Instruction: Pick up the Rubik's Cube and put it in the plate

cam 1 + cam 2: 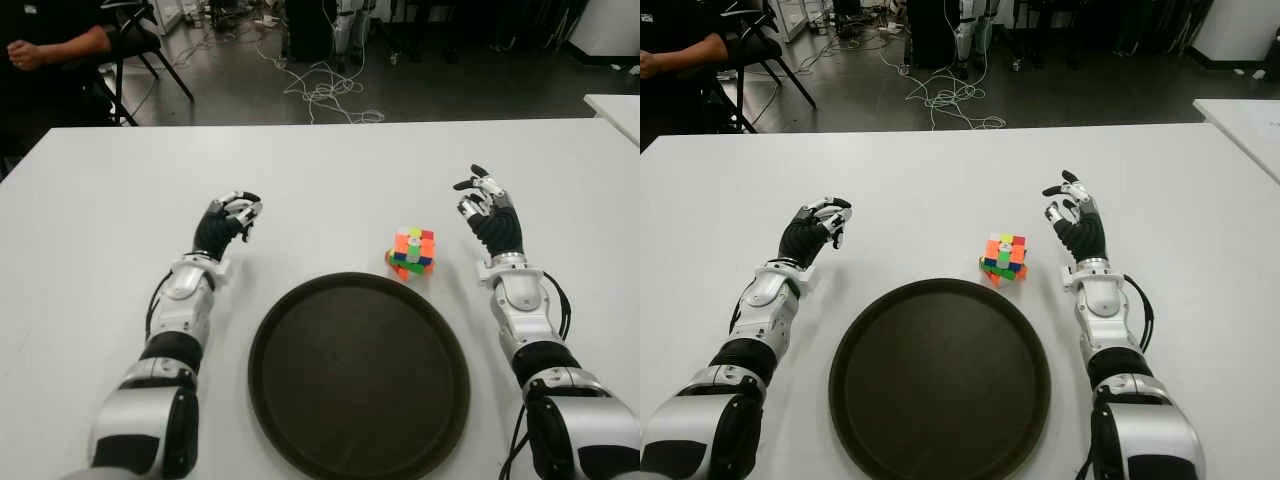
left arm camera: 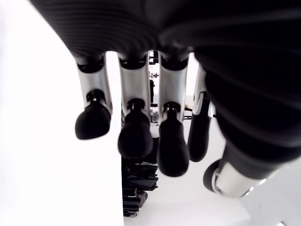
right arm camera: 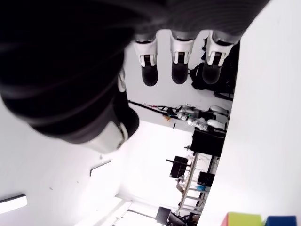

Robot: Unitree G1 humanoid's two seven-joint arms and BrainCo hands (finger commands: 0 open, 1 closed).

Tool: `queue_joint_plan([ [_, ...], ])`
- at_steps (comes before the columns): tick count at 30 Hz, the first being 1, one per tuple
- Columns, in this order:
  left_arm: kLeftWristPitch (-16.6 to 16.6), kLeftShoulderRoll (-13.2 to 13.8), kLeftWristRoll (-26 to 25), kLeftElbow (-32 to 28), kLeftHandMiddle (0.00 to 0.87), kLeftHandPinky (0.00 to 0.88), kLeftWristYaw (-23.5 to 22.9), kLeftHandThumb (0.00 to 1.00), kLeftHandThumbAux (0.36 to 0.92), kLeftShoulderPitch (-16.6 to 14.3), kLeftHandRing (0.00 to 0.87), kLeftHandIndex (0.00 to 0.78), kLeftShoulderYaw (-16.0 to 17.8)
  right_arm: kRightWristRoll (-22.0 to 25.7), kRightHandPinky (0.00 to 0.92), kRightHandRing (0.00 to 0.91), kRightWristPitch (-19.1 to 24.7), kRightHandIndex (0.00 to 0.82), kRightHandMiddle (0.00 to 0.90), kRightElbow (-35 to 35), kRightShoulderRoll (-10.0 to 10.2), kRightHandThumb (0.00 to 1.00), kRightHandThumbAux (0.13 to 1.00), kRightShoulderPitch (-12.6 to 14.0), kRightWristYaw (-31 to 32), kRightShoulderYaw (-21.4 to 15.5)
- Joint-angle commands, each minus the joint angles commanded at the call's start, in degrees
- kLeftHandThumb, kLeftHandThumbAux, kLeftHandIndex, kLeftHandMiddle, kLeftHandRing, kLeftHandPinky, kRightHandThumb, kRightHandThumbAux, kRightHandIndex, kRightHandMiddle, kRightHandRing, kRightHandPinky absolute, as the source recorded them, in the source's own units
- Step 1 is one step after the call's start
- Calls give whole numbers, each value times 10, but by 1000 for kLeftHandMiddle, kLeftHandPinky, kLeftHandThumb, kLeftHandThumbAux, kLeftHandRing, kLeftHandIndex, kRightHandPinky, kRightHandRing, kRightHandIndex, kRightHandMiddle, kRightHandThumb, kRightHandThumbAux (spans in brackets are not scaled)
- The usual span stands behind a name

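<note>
two hands up, neither holding anything. nearest me, the plate sits between my forearms, empty. my right hand hangs with fingers loosely spread; the rubik's cube stands on the table to its inner side, near, just beyond the plate rim. my left hand is relaxed, well apart. i judge the reach comes first: sweep inward, close across opposite faces.

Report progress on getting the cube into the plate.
Nothing is done yet. The Rubik's Cube sits on the white table just beyond the dark plate, whose inside holds nothing. Neither robot hand holds anything: the right robot hand shows to the cube's right with fingers spread, and the left robot hand shows far left. Grasping, lifting and placing all remain.
</note>
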Motion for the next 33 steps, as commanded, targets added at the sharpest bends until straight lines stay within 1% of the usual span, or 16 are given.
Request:
queue_joint_plan([
  [10, -1, 0, 1, 1, 739, 765, 0, 683, 721, 0, 755, 431, -1, -3, 0, 0, 16, 414, 0, -19, -2, 695, 729, 7, 17, 4],
  [25, -2, 0, 1, 1, 734, 763, -4, 683, 722, 1, 752, 430, -1, -9, 0, 0, 23, 414, 0, -43, -5, 692, 729, 19, 29, 13],
  [28, -3, 0, 1, 0, 734, 764, -3, 683, 722, 2, 752, 431, -2, -21, 0, 0, 19, 414, 0, -47, -7, 692, 729, 21, 18, 20],
  [33, -2, 1, 1, -1, 733, 762, -3, 683, 721, 2, 752, 431, -2, -118, 0, 0, -28, 414, 0, -74, -15, 692, 730, 38, -93, 57],
])
